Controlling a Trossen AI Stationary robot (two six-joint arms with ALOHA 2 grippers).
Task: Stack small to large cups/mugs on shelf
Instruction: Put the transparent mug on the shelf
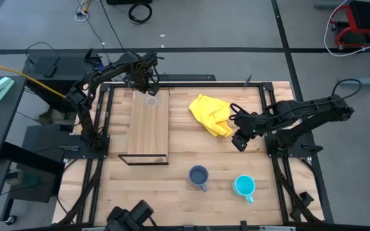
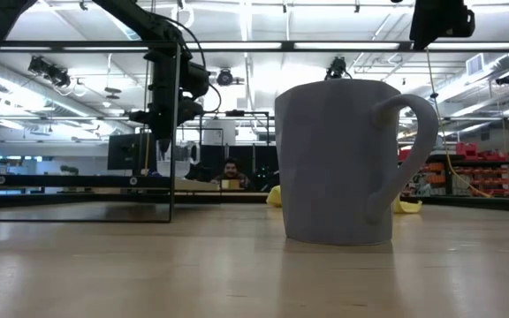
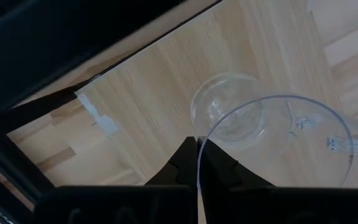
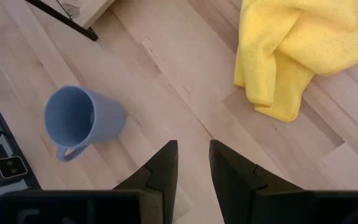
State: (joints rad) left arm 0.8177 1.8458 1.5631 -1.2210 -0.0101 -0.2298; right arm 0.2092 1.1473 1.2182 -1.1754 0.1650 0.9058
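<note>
Near edge of your bench (image 1: 140, 192): cyan mug (image 1: 243, 186) toward the right corner, dark blue-grey mug (image 1: 198, 175) just left of it, both upright and well apart from the shelf. Mid-bench, right gripper (image 1: 239, 142) hovers beside the yellow cloth (image 1: 212, 114), fingers (image 4: 164, 163) slightly apart, holding nothing. Shelf (image 1: 149, 128) lies left of centre, black frame at its near end. At the shelf's far end, left gripper (image 1: 142, 83) is clamped on the rim of the clear glass cup (image 1: 151, 101); you can't tell whether the cup touches the plank.
</note>
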